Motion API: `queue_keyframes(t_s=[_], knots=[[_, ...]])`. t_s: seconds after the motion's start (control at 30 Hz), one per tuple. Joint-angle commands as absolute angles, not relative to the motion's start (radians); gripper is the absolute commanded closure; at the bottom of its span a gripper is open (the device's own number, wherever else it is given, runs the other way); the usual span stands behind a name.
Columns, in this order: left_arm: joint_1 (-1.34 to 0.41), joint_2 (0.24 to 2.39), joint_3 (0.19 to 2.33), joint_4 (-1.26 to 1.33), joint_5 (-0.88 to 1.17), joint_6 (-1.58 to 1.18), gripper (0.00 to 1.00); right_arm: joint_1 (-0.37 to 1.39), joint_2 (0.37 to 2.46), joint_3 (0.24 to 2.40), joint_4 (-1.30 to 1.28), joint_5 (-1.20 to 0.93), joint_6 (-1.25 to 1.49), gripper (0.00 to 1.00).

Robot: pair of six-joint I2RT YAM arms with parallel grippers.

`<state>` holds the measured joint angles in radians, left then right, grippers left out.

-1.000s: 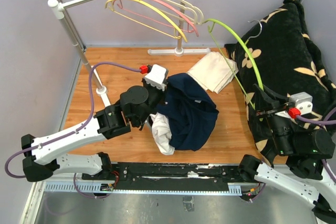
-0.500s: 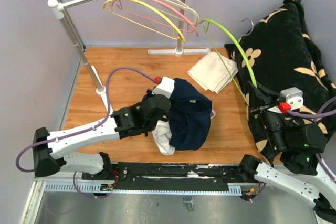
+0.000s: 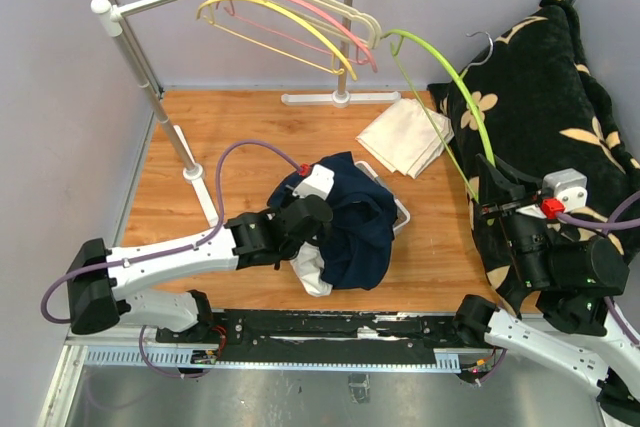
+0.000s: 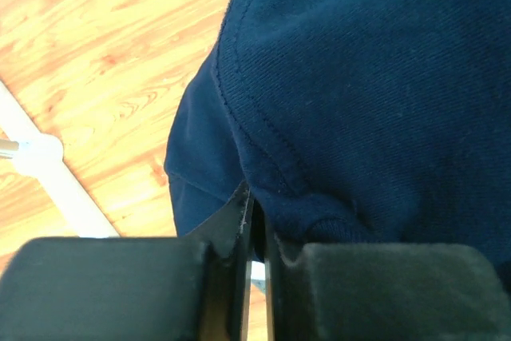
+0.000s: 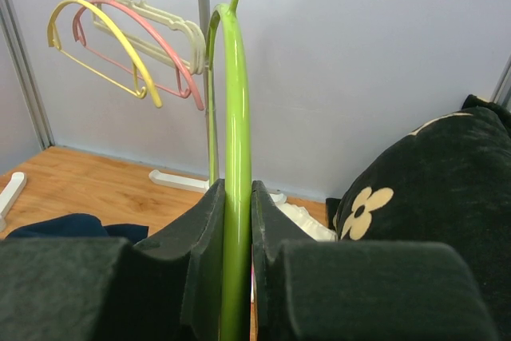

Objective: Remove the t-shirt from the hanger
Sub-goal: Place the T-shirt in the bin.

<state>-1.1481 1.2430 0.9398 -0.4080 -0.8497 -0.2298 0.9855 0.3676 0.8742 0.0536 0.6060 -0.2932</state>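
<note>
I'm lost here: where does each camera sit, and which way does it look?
Top: above and behind, looking down at the table; left arm, right arm show.
Left wrist: looks past the left hand, pinching the navy t-shirt.
Right wrist: faces the back wall; right hand grips the green hanger.
Shared: top shows that hanger too.

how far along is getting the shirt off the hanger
Done: the green hanger is bare, and the navy t-shirt lies bunched over a basket on the table, off the hanger. In hand: the right gripper clamps the hanger and the left gripper pinches the shirt's edge. Left: probably just releasing both.
</note>
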Motion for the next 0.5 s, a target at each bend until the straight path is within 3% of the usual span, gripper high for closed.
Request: queue_keyframes(t_s=[0.0,0.1,0.17,0.23,0.47], knots=[[-1.156,1.175,0.954,-0.423,-0.848,-0.263,0.79,0.992,0.345,0.874,0.127,0.606,-0.306,0.99],[-1.155,1.123,0.979,-0.398,-0.836,-0.233,0.50,0.993,0.337,0.874,0.127,0.606,-0.306,0.99],[-1.156,1.098,1.000,-0.391,-0.828,-0.214,0.38,0.992,0.331,0.875,0.126,0.606,-0.307,0.99],[-1.156,1.085,1.026,-0.401,-0.824,-0.198,0.33,0.993,0.327,0.875,0.127,0.608,-0.309,0.99],[-1.156,1.033,1.114,-0.498,-0.827,-0.204,0.31,0.992,0.319,0.876,0.132,0.625,-0.325,0.99]])
